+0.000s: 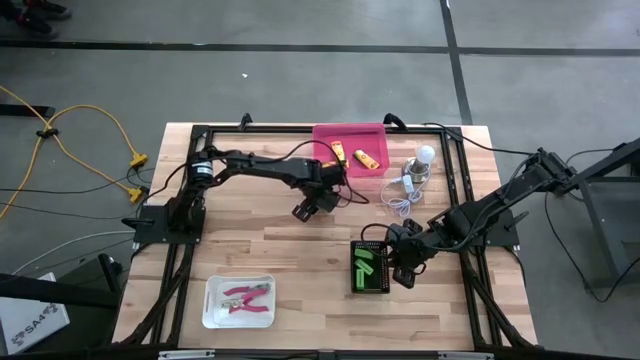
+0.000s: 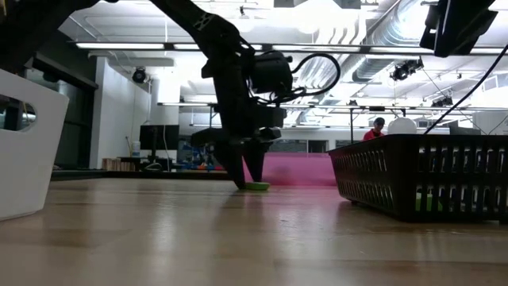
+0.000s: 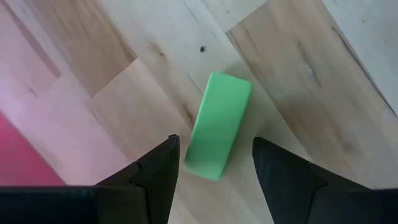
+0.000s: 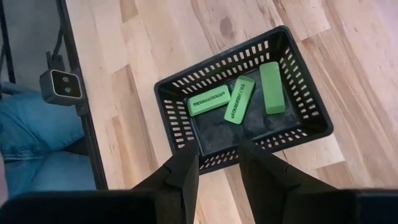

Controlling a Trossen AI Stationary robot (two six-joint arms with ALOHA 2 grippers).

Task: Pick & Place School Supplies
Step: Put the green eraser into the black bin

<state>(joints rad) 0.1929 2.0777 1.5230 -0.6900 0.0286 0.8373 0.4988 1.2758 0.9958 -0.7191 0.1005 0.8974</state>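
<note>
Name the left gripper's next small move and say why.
Probably close the fingers. The left gripper is open, down at the table, with the green block lying between its fingers, not yet gripped.

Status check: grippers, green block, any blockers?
Left gripper open, fingers straddling green block lying on the table. Right gripper open, empty, above black basket. Nothing in the way.

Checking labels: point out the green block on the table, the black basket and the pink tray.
green block [image 3: 218,126]: left wrist view, top face.
black basket [image 4: 306,83]: right wrist view, side wall.
pink tray [image 1: 335,134]: high view, bare floor.
</note>
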